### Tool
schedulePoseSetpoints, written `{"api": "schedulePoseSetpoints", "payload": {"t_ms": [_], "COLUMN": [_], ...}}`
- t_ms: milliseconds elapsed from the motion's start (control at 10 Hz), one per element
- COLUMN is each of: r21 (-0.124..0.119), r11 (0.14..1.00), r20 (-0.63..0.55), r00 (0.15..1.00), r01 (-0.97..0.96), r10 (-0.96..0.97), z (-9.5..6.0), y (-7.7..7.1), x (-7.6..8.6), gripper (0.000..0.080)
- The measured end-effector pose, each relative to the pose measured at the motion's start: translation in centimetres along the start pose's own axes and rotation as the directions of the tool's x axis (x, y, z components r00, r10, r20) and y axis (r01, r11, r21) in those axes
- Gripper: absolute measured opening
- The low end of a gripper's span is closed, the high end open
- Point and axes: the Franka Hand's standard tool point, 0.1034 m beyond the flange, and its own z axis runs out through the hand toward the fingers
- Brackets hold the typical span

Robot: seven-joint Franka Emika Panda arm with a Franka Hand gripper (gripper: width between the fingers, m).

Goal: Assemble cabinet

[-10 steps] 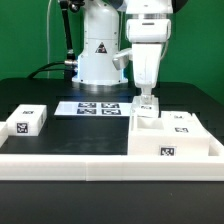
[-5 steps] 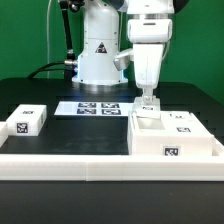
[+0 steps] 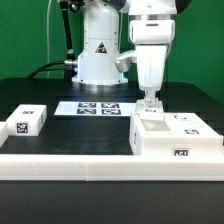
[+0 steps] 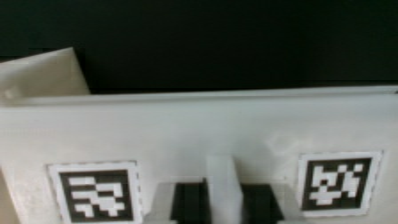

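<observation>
The cabinet [image 3: 170,140] is a large white box with inner compartments, standing at the exterior view's right and bearing black-and-white tags on its front and top. My gripper [image 3: 151,104] reaches straight down onto its far left corner. In the wrist view the cabinet [image 4: 214,125] fills the lower part of the frame with two tags on it. A thin white wall of the cabinet stands between my two dark fingers [image 4: 185,202], so my gripper [image 4: 217,202] is shut on that wall. The fingertips themselves are hidden.
A small white tagged block [image 3: 27,121] lies at the exterior view's left. The marker board [image 3: 98,107] lies flat in front of the robot base. A long white rail [image 3: 70,163] runs along the front of the table.
The cabinet has turned and shifted toward the exterior view's right with my gripper. Its front tag has moved right, and the front face now looks slightly shorter.
</observation>
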Motion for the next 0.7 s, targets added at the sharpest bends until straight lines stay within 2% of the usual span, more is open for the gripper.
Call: {"api": "schedulePoseSetpoints", "payload": {"t_ms": [700], "r21": [-0.002], "r11": [0.999], "r20": [-0.001], "r00": [0.999], "r01": [0.038], "r10": [-0.038], "z": [0.0], "y": [0.21], "x": [-0.33], "gripper": [0.0069]}}
